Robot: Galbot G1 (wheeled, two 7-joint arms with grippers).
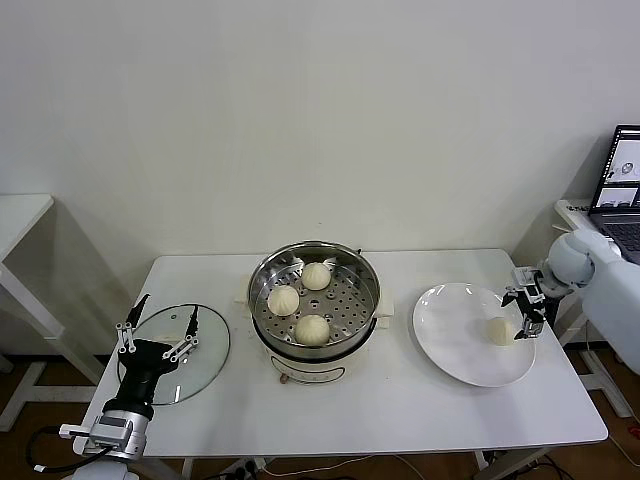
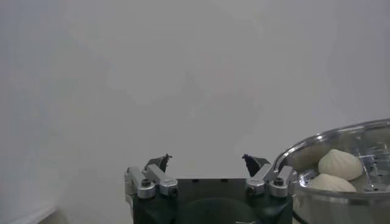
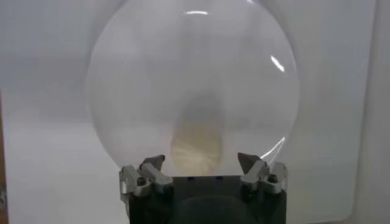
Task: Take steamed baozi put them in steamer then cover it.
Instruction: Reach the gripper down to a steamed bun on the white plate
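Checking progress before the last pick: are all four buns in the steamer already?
No. Three buns sit in the steamer, while the fourth bun lies on the white plate by the open right gripper.

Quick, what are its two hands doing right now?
Left hand: open, holding nothing, above the glass lid.
Right hand: open, holding nothing, at the last bun on the white plate.

both grippers, left and right, open
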